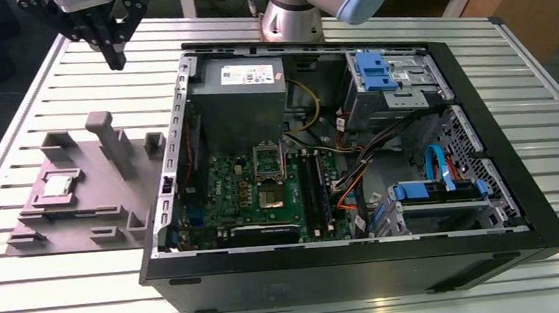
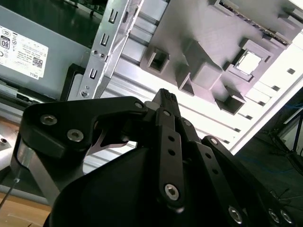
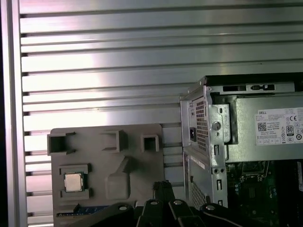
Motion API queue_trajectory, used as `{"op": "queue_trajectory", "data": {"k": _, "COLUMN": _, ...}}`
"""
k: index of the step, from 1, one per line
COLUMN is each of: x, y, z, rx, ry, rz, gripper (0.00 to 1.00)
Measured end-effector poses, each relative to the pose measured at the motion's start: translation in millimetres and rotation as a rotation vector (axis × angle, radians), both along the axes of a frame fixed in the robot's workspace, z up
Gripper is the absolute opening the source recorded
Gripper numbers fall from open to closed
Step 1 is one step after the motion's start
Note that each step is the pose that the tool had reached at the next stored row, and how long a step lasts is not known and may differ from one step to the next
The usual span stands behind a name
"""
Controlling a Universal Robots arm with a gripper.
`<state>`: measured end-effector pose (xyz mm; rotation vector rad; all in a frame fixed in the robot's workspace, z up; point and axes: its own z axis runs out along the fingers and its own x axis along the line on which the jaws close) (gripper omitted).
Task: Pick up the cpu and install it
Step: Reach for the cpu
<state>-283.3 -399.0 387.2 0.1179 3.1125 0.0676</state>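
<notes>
One cpu (image 1: 58,185) lies in a pocket of the grey holder (image 1: 114,194), at the exterior view's left of the case (image 1: 366,272). The gripper (image 1: 116,62) hangs farther back, well apart from it, fingers closed together and holding nothing.

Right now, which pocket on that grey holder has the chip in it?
The square pocket at the exterior view's left end of the grey holder: the cpu lies flat inside it. The long narrow slot beside it holds a memory stick; the other visible pockets look empty.
</notes>
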Motion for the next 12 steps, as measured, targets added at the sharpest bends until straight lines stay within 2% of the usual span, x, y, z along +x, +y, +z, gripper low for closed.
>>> {"op": "queue_trajectory", "data": {"k": 3, "x": -9.0, "y": 0.0, "z": -0.6, "rx": 0.0000, "ry": 0.0000, "rz": 0.000, "gripper": 0.10}}
{"op": "queue_trajectory", "data": {"k": 7, "x": -16.1, "y": 0.0, "z": -1.0, "rx": 0.0000, "ry": 0.0000, "rz": 0.000, "gripper": 0.10}}
{"op": "queue_trajectory", "data": {"k": 8, "x": -24.6, "y": 0.0, "z": -1.6, "rx": 0.0001, "ry": 0.0000, "rz": 0.000, "gripper": 0.10}}
{"op": "queue_trajectory", "data": {"k": 12, "x": -24.6, "y": 0.0, "z": -1.5, "rx": 0.0000, "ry": 0.0001, "rz": 0.000, "gripper": 0.10}}
